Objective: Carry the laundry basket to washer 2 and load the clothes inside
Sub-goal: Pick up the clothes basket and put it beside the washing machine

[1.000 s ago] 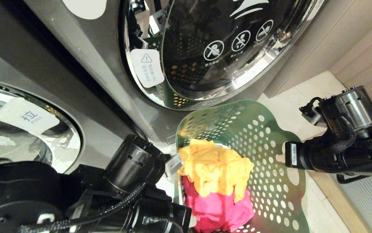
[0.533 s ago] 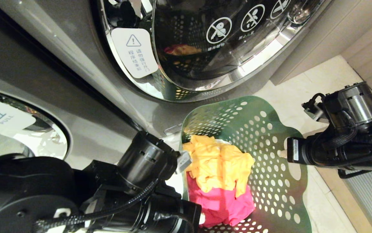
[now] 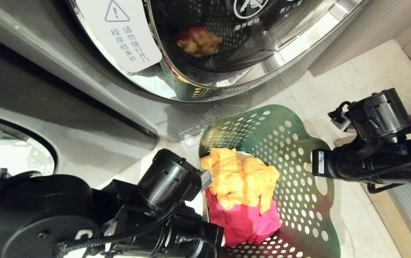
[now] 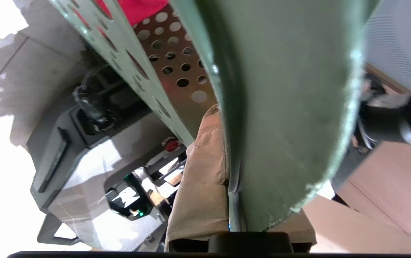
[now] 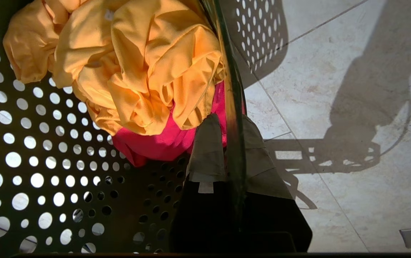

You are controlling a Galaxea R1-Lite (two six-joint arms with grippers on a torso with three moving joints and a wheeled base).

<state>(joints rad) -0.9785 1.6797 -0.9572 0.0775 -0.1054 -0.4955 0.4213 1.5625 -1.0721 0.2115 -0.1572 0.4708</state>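
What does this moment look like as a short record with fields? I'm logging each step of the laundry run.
basket: laundry basket, in front of the washer
contents: clothes, yellow-orange garment on top of a pink-red one
left gripper: shut on the laundry basket wall
right gripper: shut on the laundry basket rim
washer door: closed, basket and clothes reflected in the glass
loading: not yet begun

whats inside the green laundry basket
A yellow-orange garment lies on top of a pink-red one in the basket, with a sliver of white behind. Anything beneath them is covered.
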